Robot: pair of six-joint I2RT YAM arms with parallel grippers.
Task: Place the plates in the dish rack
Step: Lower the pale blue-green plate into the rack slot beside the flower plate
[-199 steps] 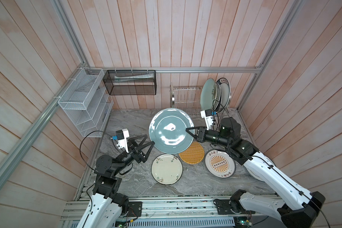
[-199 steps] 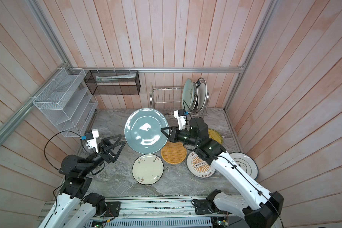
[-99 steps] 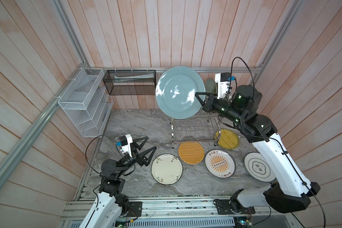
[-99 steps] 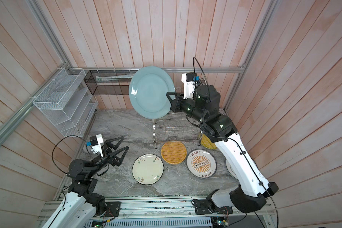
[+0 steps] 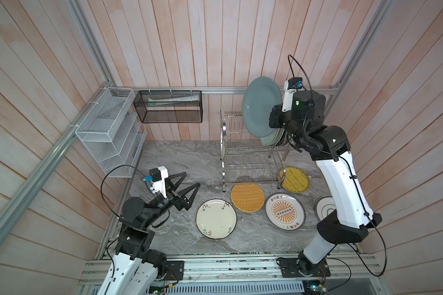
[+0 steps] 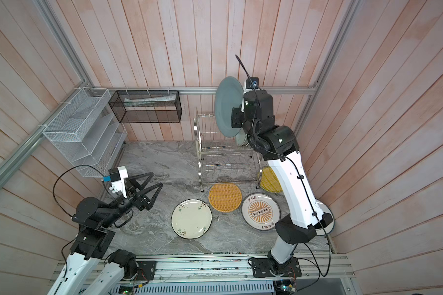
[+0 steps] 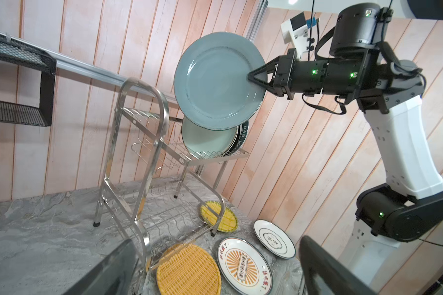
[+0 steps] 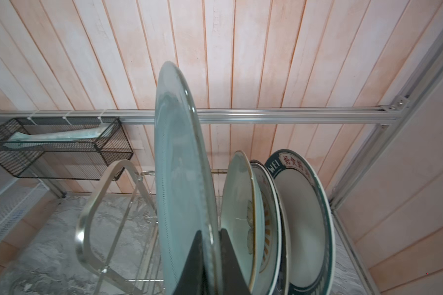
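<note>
The right arm (image 5: 340, 184) stands tall, wrist level, its right gripper (image 7: 251, 76) pinched tight on the rim of the grey-blue plate (image 5: 261, 107) — held on edge above the dish rack (image 5: 251, 153) at one o'clock, beside the racked plates (image 8: 302, 217). The left arm (image 5: 138, 212) crouches at eight o'clock, its left gripper (image 5: 191, 178) spread wide and empty. Five loose plates (image 5: 216, 219) lie flat on the marble table (image 5: 179, 158) toward five o'clock — plank walls (image 5: 189, 51) all round.

The grey-blue plate (image 7: 215, 81) in the black right tool (image 7: 251, 76) has a finely dotted rim. Just beside the tool, a racked plate (image 8: 304, 224) is white with a dark green band. Below the tool, the grey veined counter (image 5: 179, 158) bears a cream floral plate (image 5: 216, 219), an orange woven plate (image 5: 247, 197) and an orange-sunburst plate (image 5: 285, 211).
</note>
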